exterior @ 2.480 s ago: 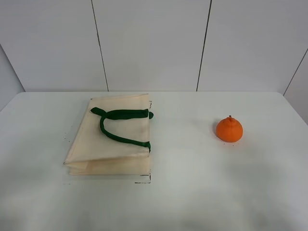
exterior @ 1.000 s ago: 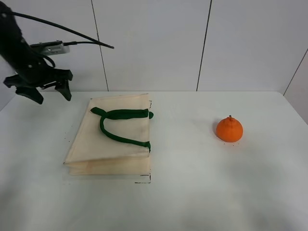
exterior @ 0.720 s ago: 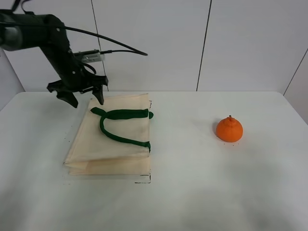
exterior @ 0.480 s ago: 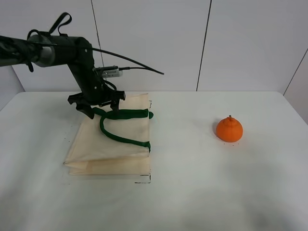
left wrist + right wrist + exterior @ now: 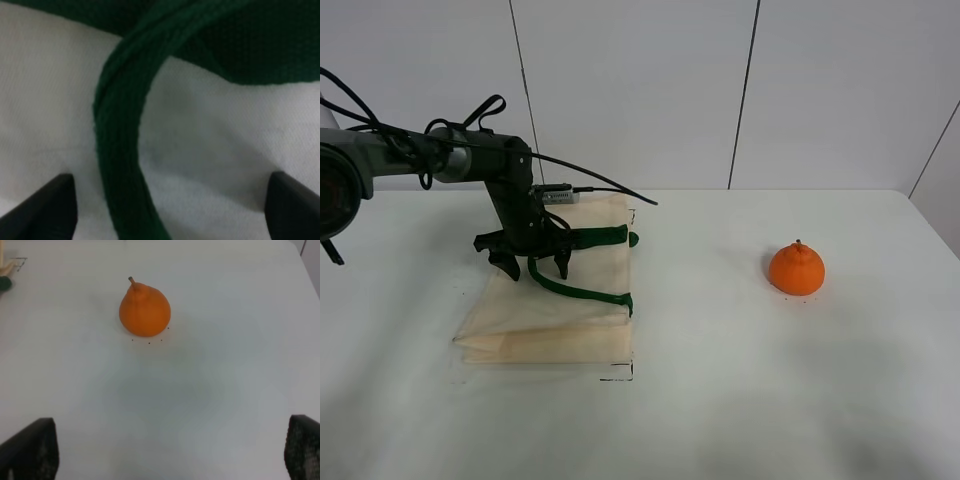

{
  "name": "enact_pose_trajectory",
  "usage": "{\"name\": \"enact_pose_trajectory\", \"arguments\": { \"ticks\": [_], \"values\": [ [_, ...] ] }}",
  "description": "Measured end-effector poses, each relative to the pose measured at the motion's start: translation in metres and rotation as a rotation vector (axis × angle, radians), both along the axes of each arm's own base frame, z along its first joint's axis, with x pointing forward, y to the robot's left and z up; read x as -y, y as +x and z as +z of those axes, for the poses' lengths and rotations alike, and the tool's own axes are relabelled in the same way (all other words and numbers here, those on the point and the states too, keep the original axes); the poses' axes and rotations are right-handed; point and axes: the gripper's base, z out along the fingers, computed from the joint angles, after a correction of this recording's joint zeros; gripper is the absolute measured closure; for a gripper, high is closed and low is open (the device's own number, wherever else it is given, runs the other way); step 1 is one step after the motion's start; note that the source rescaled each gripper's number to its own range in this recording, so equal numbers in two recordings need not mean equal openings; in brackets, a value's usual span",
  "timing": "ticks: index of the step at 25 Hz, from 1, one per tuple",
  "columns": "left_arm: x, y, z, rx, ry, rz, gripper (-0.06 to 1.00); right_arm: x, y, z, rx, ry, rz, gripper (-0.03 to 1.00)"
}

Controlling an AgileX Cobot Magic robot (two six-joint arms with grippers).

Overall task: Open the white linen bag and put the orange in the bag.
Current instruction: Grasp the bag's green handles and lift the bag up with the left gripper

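My left arm [image 5: 470, 158] stretches in level, and its wrist drops straight down over the far end of the white linen bag [image 5: 580, 315]. The left gripper [image 5: 533, 267] sits close above the cloth, fingers spread wide. My right gripper [image 5: 165, 452] is spread wide too, well apart from the bag.

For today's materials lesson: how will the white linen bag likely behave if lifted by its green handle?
Probably floppy: the white linen bag lies flat and folded. Its green handle curls loosely, so it would likely rise first. Seemingly light, thin cloth.

Black arm [image 5: 508, 185], black left gripper [image 5: 535, 272], looping cables [image 5: 620, 189]
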Motion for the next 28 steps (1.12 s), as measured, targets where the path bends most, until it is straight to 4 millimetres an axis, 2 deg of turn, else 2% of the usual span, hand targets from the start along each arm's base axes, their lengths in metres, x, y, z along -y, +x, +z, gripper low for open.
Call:
{"name": "enact_pose_trajectory", "arguments": {
  "ticks": [2,4,6,9,10,11,14,16,21,28],
  "values": [
    [0.000,0.000,-0.001,-0.005,0.002,0.000,0.00,0.000,0.000,0.000,0.000,0.000,0.000,-0.03],
    [0.000,-0.001,-0.002,-0.013,0.004,0.000,0.13,0.000,0.000,0.000,0.000,0.000,0.000,-0.03],
    [-0.001,-0.001,-0.003,-0.017,0.009,-0.002,0.34,0.000,0.000,0.000,0.000,0.000,0.000,-0.03],
    [-0.001,-0.001,-0.003,-0.018,0.013,0.004,0.79,0.000,0.000,0.000,0.000,0.000,0.000,-0.03],
    [-0.001,-0.001,-0.002,-0.018,0.012,0.015,0.89,0.000,0.000,0.000,0.000,0.000,0.000,-0.03],
    [-0.001,-0.001,0.000,-0.015,0.010,0.025,0.94,0.000,0.000,0.000,0.000,0.000,0.000,-0.03],
    [-0.001,-0.001,0.014,0.009,0.001,0.040,0.94,0.000,0.000,0.000,0.000,0.000,0.000,-0.03],
    [-0.001,-0.002,0.038,0.040,-0.008,0.043,0.94,0.000,0.000,0.000,0.000,0.000,0.000,-0.03],
    [-0.003,-0.008,0.122,0.163,-0.039,0.001,0.94,0.000,0.000,0.000,0.000,0.000,0.000,-0.03],
    [-0.010,-0.037,0.245,0.374,-0.106,-0.072,0.94,0.000,0.000,0.000,0.000,0.000,0.000,-0.03]
  ]
}}
